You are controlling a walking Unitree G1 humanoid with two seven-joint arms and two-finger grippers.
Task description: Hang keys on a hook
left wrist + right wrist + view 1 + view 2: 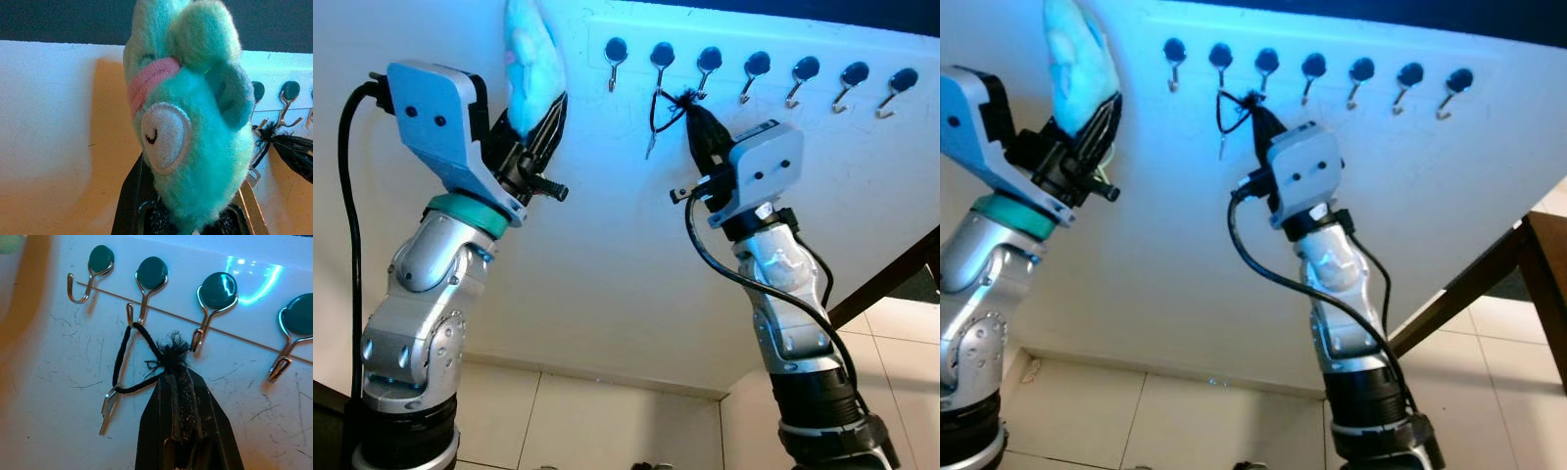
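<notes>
My right gripper (180, 374) is raised to the row of wall hooks (758, 69), its fingers pinched tight on the frayed knot of a black cord loop (128, 357). The loop is already draped over the second hook from the left (142, 303), and a small metal key (108, 406) dangles from the cord's lower end, close against the white wall (607, 255). So the keys are on the hook but not yet freed — I am holding the knot just below the third hook (208, 316), to the side of where the cord hangs.

My left gripper (540, 127) is up beside the rack too, clenched around a turquoise plush toy (186, 127) with a pink band across its head, well clear of the cord.

The risk, as I judge it, lies in the release. The hook's upturned tip is shallow, and the cord looks to sit near that tip; if I draw back before opening, or the frayed fibres snag on my finger pads, the loop could lift off and the key drop to the tiled floor (607, 421). Pulling sideways could also catch the knot on the third hook.
</notes>
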